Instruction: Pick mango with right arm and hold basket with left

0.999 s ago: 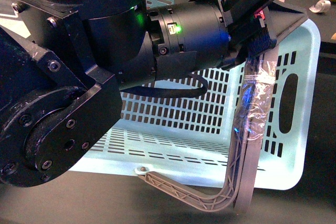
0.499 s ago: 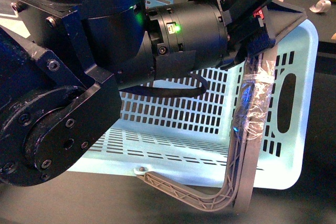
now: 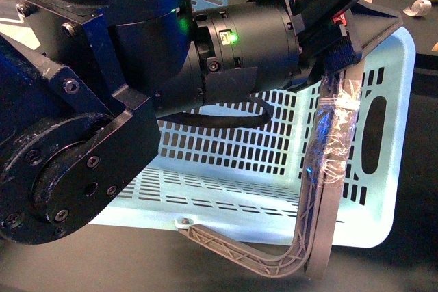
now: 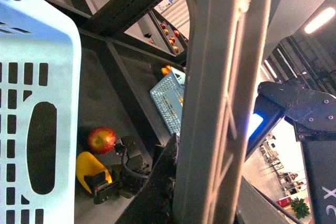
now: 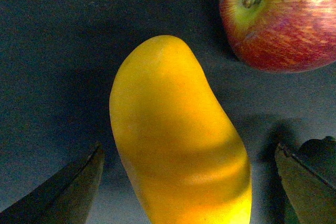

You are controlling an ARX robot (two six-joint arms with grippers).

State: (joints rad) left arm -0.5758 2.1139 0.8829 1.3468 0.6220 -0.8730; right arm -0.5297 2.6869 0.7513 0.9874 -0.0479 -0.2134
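The turquoise basket (image 3: 287, 148) hangs tilted by one grey, tape-wrapped handle (image 3: 328, 135). My left gripper (image 3: 337, 44) is shut on that handle's top. The bulky left arm (image 3: 102, 100) fills the left of the front view. In the left wrist view the handle (image 4: 220, 103) runs close across the picture beside the basket wall (image 4: 31, 77). The yellow mango (image 5: 178, 140) lies on a dark surface. My right gripper (image 5: 186, 187) is open, its fingers (image 5: 68, 192) standing either side of the mango without touching it. The mango (image 4: 88, 167) and right gripper (image 4: 113, 184) also show in the left wrist view.
A red apple (image 5: 283, 19) lies close beside the mango's far end and also shows in the left wrist view (image 4: 102, 140). A second small slotted basket (image 4: 169, 100) and shelves with fruit stand further back. A white roll (image 3: 417, 8) lies at the far right.
The left arm and the held basket have stayed in place. My right gripper has come down.
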